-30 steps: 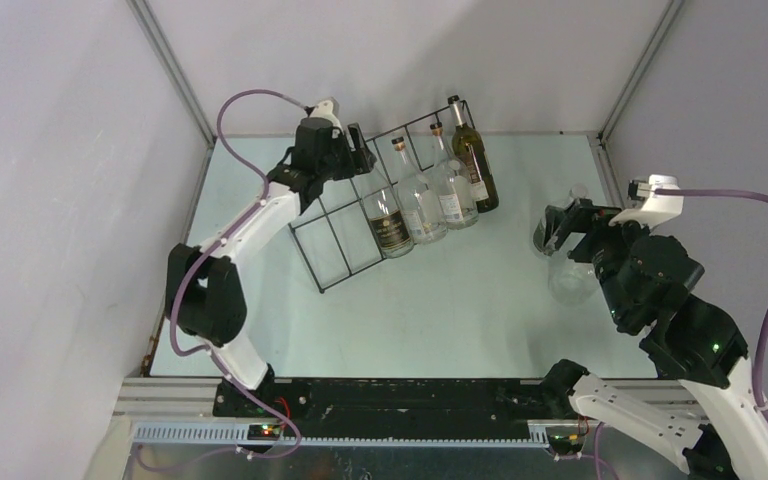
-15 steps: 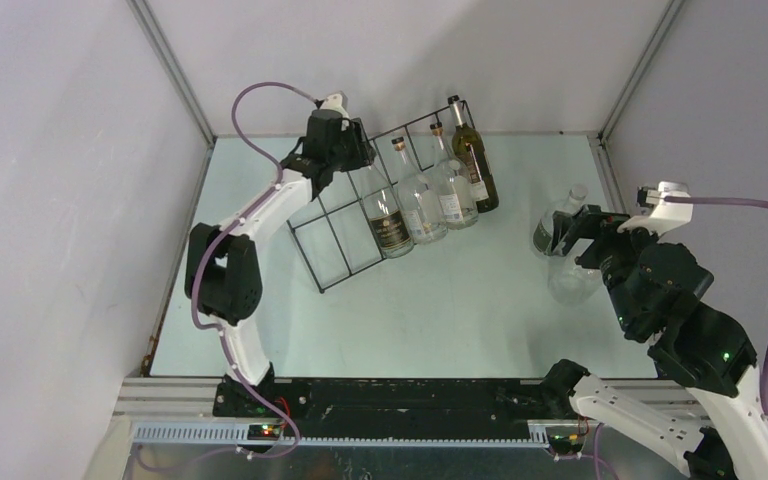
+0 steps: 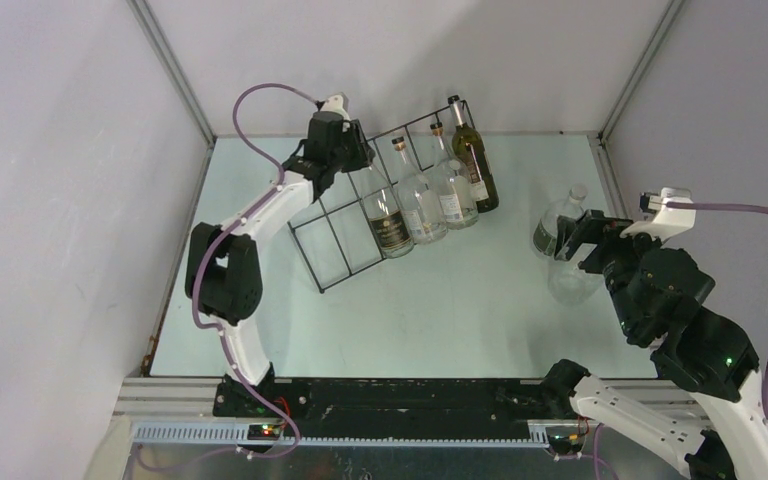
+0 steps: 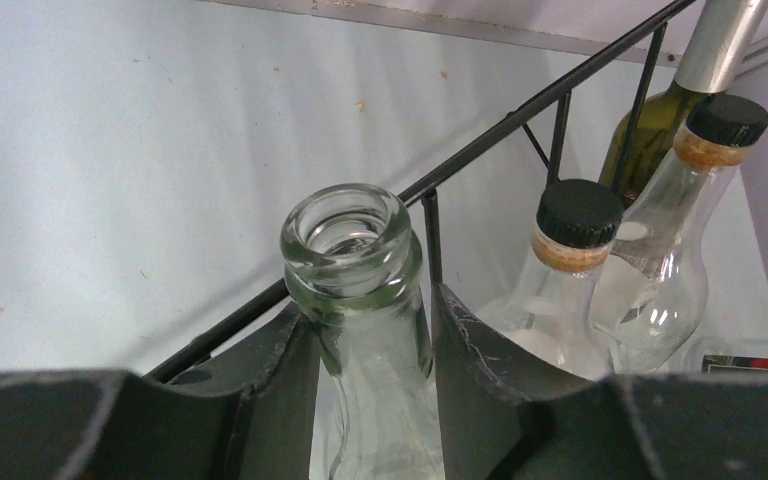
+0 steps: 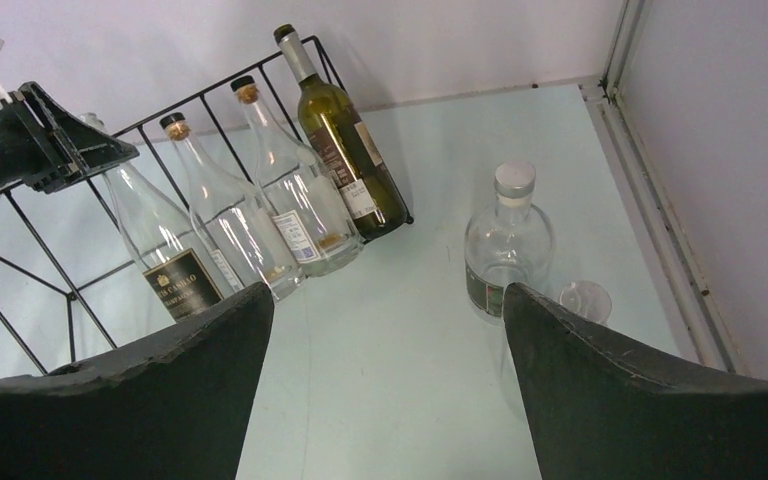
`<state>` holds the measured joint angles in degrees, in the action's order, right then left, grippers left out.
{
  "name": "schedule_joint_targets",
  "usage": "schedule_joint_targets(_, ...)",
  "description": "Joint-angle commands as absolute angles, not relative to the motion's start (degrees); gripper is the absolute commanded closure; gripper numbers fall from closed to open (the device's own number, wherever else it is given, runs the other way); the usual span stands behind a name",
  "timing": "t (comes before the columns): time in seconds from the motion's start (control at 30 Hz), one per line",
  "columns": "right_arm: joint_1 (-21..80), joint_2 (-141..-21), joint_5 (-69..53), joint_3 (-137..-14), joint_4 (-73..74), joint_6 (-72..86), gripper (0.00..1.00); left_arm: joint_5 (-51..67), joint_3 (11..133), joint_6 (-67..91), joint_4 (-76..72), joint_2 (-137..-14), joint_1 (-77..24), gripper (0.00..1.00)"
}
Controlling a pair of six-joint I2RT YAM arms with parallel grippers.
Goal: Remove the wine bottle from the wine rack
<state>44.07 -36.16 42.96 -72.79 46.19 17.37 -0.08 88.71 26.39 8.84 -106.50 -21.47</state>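
Observation:
The black wire wine rack (image 3: 305,257) lies tilted at the back of the table and holds several bottles. Its top wire runs across the left wrist view (image 4: 520,122). My left gripper (image 3: 352,158) is at the neck of the leftmost bottle, a clear open-mouthed wine bottle with a black label (image 3: 390,228). In the left wrist view the two fingers press on either side of that bottle's neck (image 4: 352,240), just under the lip. My right gripper (image 3: 582,242) is open and empty above the table on the right (image 5: 385,290).
Two clear corked bottles (image 3: 422,205) (image 3: 453,190) and a dark green bottle (image 3: 476,165) sit in the rack to the right of the gripped one. A squat clear bottle (image 3: 552,230) and an upturned glass (image 3: 572,285) stand near my right gripper. Walls close in on three sides.
My left gripper closed on the open-mouthed bottle's neck and now holds there. My right arm drew back a little to the right.

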Motion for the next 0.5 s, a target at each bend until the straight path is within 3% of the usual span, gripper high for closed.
schedule_joint_targets(0.0, 44.3, -35.8, 43.9, -71.5, 45.2, 17.6, 0.12, -3.4, 85.6, 18.2, 6.9, -100.8, -24.0, 1.0)
schedule_joint_targets(0.47, 44.4, -35.2, 42.5, -69.9, 46.5, 20.7, 0.12, -10.1, 76.4, 17.9, 2.9, -89.5, -27.0, 1.0)
